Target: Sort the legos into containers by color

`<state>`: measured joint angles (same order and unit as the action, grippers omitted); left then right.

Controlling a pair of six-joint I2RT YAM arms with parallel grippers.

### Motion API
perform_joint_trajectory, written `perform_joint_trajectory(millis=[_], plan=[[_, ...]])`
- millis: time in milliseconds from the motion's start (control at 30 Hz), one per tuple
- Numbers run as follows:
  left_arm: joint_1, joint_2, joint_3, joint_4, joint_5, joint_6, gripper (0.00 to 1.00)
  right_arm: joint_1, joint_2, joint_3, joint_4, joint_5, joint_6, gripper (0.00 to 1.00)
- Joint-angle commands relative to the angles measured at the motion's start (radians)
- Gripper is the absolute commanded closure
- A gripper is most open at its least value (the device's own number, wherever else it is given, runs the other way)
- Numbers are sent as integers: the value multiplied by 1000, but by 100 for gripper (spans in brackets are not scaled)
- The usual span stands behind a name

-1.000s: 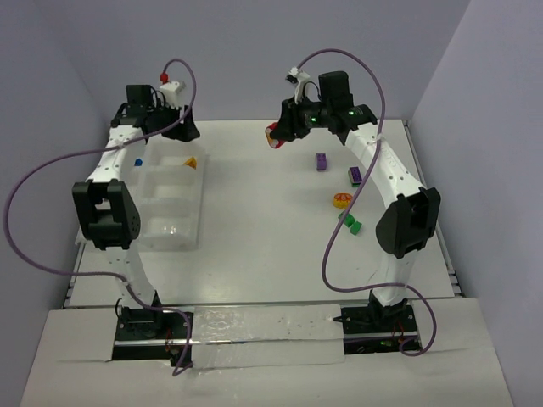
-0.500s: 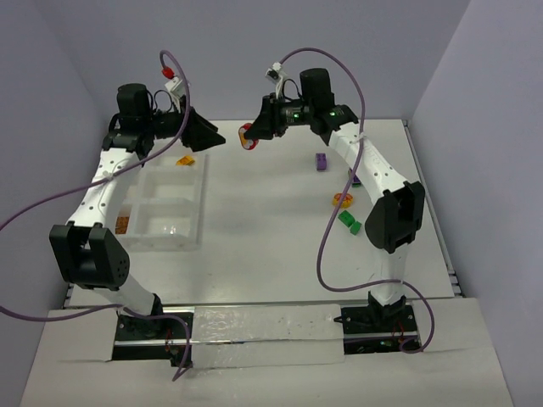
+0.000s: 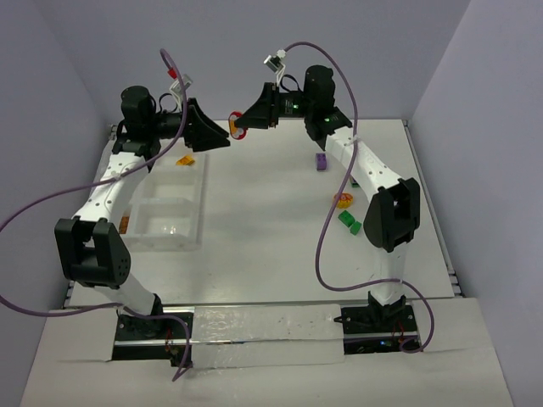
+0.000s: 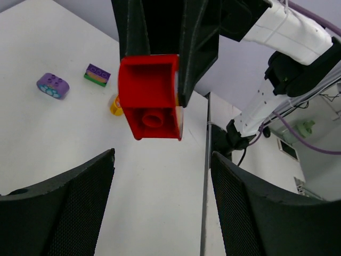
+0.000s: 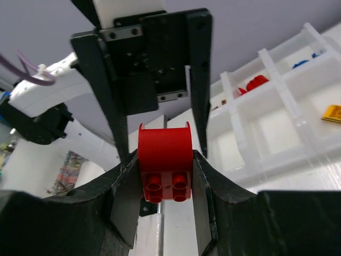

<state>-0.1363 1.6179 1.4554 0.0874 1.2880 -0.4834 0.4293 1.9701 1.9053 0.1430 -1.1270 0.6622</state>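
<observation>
A red lego (image 5: 165, 152) with a curved top and four studs sits clamped between my right gripper's (image 5: 165, 160) fingers, held in the air above the table's far side (image 3: 237, 132). My left gripper (image 3: 222, 136) faces it from the left, open, fingertips just short of the brick. In the left wrist view the red lego (image 4: 152, 98) hangs ahead of the left gripper (image 4: 162, 156), whose jaws stand wide and empty. The clear tray of containers (image 3: 202, 199) lies at the left, with an orange piece (image 3: 185, 159) inside.
On the table to the right lie a purple lego (image 3: 321, 161), a yellow-orange ring piece (image 3: 343, 201) and a green lego (image 3: 349, 222). The tray compartments (image 5: 266, 58) hold a red piece (image 5: 256, 82), blue bits (image 5: 303, 64) and an orange tile (image 5: 333, 113).
The right gripper carried the red lego leftward and up. The left arm swung from over the tray to the right, and the two grippers now meet tip to tip.
</observation>
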Motion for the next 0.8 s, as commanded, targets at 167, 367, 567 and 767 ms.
perform_joint_trajectory(millis=[167, 367, 567, 767], plan=[[-5, 31, -1, 263, 25, -225, 21, 38, -17, -3, 137, -54, 74, 100], [-18, 31, -8, 362, 43, -309, 22, 48, -15, 15, 81, -31, 25, 100], [-28, 17, -35, 353, 42, -306, 42, 54, -11, 38, 42, -3, -6, 100], [-24, -19, -63, 215, 29, -197, 96, 52, -13, 45, 18, 12, -13, 84]])
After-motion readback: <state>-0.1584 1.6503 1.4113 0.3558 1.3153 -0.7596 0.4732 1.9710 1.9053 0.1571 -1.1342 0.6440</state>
